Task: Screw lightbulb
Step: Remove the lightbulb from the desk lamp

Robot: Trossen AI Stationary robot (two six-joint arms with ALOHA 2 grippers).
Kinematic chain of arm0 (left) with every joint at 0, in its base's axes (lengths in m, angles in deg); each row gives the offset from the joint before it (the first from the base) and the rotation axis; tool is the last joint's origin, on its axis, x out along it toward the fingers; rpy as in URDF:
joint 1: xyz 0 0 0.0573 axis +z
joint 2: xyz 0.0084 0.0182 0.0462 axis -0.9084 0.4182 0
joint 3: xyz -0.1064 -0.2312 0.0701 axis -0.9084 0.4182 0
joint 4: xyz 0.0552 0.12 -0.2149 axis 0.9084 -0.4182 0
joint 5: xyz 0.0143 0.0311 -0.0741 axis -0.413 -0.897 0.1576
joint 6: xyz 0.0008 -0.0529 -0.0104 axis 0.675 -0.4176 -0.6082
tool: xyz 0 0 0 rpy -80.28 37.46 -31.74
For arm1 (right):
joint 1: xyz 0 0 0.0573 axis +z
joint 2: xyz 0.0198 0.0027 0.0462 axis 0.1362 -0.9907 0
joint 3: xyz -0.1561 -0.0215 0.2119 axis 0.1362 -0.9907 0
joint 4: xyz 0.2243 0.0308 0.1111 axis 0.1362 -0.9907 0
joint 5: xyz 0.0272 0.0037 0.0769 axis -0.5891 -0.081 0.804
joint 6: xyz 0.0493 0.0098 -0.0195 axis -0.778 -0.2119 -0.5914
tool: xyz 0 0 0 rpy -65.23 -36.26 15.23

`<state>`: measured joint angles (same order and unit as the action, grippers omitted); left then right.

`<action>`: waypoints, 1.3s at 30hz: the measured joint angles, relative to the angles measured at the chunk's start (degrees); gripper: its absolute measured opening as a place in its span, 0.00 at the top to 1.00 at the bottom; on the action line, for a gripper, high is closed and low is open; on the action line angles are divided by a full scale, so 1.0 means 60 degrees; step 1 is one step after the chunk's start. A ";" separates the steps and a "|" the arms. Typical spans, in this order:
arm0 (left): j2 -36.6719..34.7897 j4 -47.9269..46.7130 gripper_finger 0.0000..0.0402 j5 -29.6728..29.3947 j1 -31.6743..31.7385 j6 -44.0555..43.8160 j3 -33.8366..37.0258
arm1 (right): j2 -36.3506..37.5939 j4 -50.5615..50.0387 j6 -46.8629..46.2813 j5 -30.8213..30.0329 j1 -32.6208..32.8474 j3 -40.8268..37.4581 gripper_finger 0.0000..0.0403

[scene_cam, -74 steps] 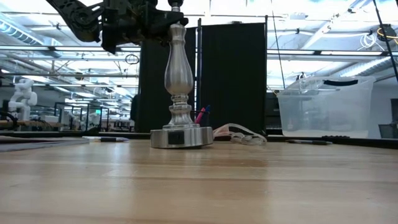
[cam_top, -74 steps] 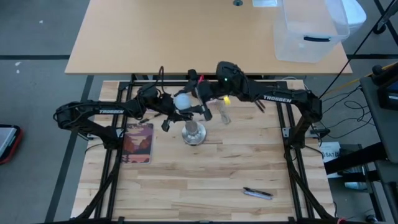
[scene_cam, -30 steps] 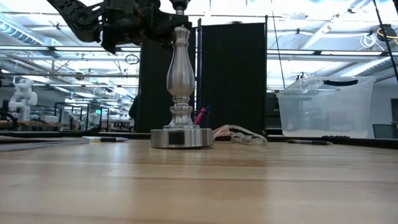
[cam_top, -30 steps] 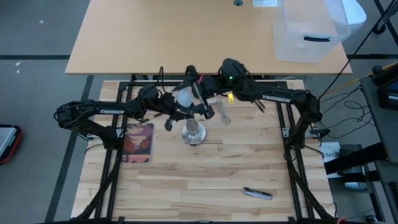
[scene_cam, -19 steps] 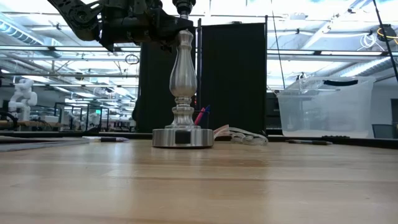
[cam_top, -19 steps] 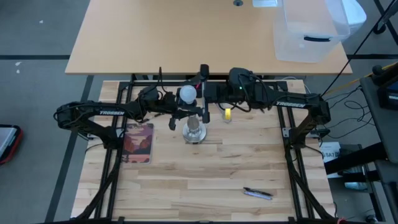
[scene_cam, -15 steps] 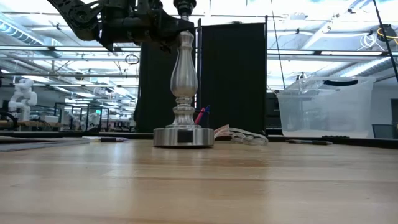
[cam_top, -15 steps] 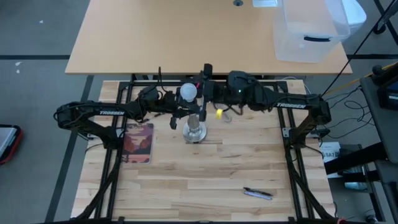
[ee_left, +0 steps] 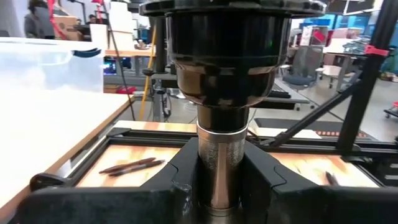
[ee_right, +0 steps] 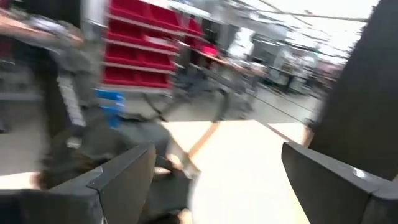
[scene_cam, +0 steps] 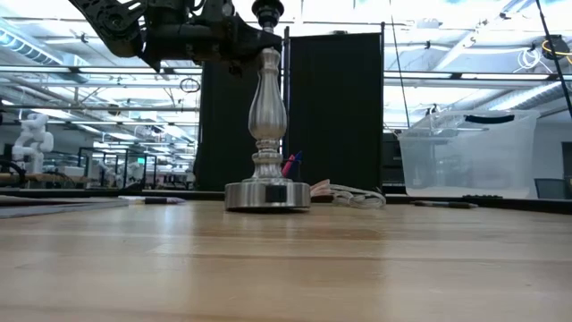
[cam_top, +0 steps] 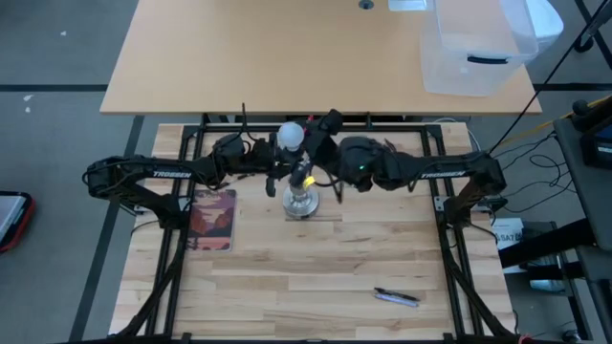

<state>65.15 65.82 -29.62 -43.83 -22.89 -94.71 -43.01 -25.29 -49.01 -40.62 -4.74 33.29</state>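
Overhead, the lightbulb [cam_top: 291, 136] shows as a frosted white globe at the middle of the wooden worktop [cam_top: 316, 277], sitting above the silvery socket stand [cam_top: 303, 203], whose round disc foot rests on the planks. The left claw [cam_top: 283, 172] reaches in from the left and closes narrowly on the stand's neck just under the bulb. The right claw [cam_top: 320, 129] comes in from the right with its fingers spread wide, right beside the globe; whether they touch it cannot be told. A reddish booklet [cam_top: 212, 218] lies near the left arm, a dark pen [cam_top: 396, 297] lies well apart toward the front right, and a clear plastic bin [cam_top: 478, 43] stands on the tan table behind.

From worktop height, the socket stand [scene_cam: 267, 134] stands upright on its disc foot, and the left claw [scene_cam: 246, 38] grips its top; the bulb is cut off above the picture's edge.

Past the left wrist, the claw's two dark fingers [ee_left: 273, 180] press on either side of the stand's silvery neck [ee_left: 219, 165], beneath a dark flared collar.

Past the right wrist, two dark fingers [ee_right: 118, 177] stand wide apart with nothing between them; the scene beyond is blurred.
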 joint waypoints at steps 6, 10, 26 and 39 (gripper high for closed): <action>0.0000 0.0008 0.82 -0.0277 0.0000 -0.0047 0.0000 | -0.0275 0.0029 -0.0562 -0.1082 0.0116 -0.0005 0.15; 0.0000 0.0019 0.82 -0.0419 0.0000 -0.0060 0.0000 | -0.0547 0.0088 -0.0822 -0.2130 0.0111 -0.0005 0.15; 0.0000 0.0004 0.82 -0.0720 -0.0242 0.0090 0.0000 | -0.1100 0.1101 -0.0100 -0.2234 0.0037 -0.0005 0.28; -0.0004 -0.0011 0.82 -0.0232 -0.0219 0.0414 0.0018 | -0.1039 0.0821 0.0325 -0.1231 -0.0055 0.0006 0.36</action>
<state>65.13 65.76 -31.01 -45.14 -20.41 -94.60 -49.25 -20.36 -47.06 -48.00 -5.07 33.33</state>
